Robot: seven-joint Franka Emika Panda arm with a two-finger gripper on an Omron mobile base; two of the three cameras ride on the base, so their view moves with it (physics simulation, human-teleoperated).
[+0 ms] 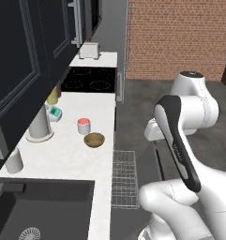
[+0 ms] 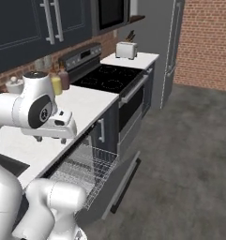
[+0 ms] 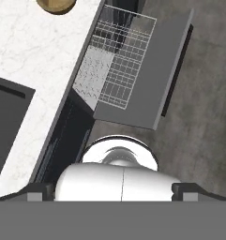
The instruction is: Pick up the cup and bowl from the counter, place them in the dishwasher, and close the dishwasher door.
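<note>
On the counter (image 1: 67,154), near the front edge, sit the cup (image 1: 84,125) and just beside it the bowl (image 1: 94,139), both probably rigid, light and smooth-walled, so likely slippery. Best taken by the cup's narrow wall across its width, and the bowl by its rim. Gripper (image 2: 51,138) spread wide, grasping nothing, poised over the pulled-out dishwasher (image 2: 88,171) rack with the dishwasher door (image 3: 152,79) dropped open.

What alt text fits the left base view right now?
A red-and-white cup and a brown bowl sit side by side on the white counter. The dishwasher's wire rack is pulled out beside the white arm.
</note>
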